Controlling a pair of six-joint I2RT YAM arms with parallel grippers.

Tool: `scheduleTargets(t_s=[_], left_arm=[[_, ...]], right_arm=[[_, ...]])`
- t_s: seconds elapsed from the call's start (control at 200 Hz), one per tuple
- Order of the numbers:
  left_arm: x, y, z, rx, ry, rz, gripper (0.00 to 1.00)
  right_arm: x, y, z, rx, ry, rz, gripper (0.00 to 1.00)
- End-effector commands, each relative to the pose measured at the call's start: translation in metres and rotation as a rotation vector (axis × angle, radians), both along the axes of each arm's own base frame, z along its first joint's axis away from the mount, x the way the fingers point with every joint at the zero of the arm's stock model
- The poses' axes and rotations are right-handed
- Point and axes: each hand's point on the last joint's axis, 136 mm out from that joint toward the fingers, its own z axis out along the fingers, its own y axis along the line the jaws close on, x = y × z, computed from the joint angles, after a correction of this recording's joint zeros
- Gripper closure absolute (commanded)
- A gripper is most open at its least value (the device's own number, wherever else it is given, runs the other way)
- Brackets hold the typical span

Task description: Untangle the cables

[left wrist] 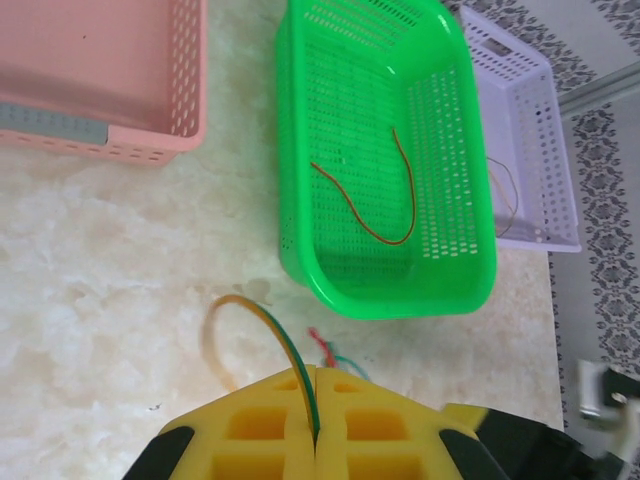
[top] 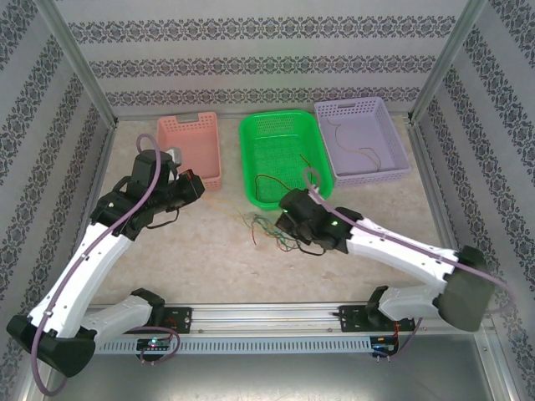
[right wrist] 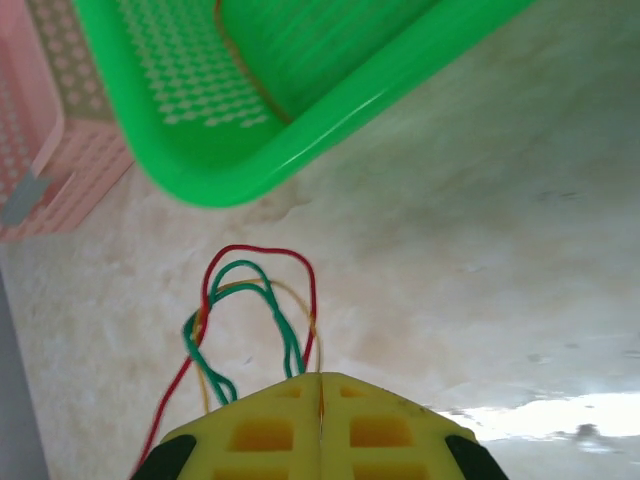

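- Pale marble-look worktop point(top: 209, 251) w/ patterned walls on 3 sides. At 12 o'clock in top view, a row of pink basket point(top: 191, 146), green basket point(top: 280, 154) and purple basket point(top: 361, 138).
- Just at 6 o'clock of green basket's near rim, on bare worktop: loose tangle point(top: 266, 230) of thin cables. Red, green & yellow strands looped thru each other in right wrist view.
- Pressed together, no gap between pads: right pincer point(right wrist: 320, 385), clamped on strands of that tangle, loops fanning toward 12 o'clock from the tips. Probably gripped there to anchor the bunch.
- Likewise closed: left pincer point(left wrist: 313, 400), nipping one green/yellow cable point(left wrist: 268, 335) that arches off to 10 o'clock. In top view sits toward 9 o'clock of the tangle, by pink basket's near corner. Likely kept apart from the other side so that strand can be drawn clear.
- Already lying free: a red-orange cable point(left wrist: 385, 215) in green basket, a thin brown cable point(top: 368, 154) in purple one. Looks like sorting by basket, approx. part done.
- Next, as a guess: slow pull apart. Risk of knot tightening, or of so thin a strand slipping from the pads.
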Motion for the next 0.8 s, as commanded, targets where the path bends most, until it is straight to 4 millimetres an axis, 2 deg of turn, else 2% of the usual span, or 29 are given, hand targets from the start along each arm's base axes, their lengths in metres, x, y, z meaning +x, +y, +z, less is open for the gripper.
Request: scheduleTargets(t_s=[0.0, 0.21, 0.39, 0.585, 0.739, 0.799], left_arm=[[-0.003, 0.001, -0.019, 0.001, 0.071, 0.032, 1.0], [-0.005, -0.004, -0.042, -0.027, 0.133, 0.038, 1.0], [-0.01, 0.005, -0.06, 0.013, 0.179, 0.073, 1.0], [-0.01, 0.023, -0.061, 0.096, 0.187, 0.137, 1.0], [-0.006, 0.022, -0.062, 0.105, 0.183, 0.135, 1.0], [-0.006, 0.028, -0.061, 0.133, 0.182, 0.156, 1.0]], right_arm=[[-0.009, -0.049, -0.013, -0.103, 0.023, -0.097, 1.0], [-0.021, -0.098, -0.018, -0.159, 0.045, -0.174, 1.0], [-0.02, -0.142, -0.026, -0.23, 0.051, -0.235, 1.0], [-0.011, -0.196, -0.027, -0.311, 0.066, -0.308, 1.0], [-0.001, -0.224, -0.032, -0.322, 0.091, -0.352, 1.0], [0.001, -0.234, -0.035, -0.332, 0.103, -0.376, 1.0]])
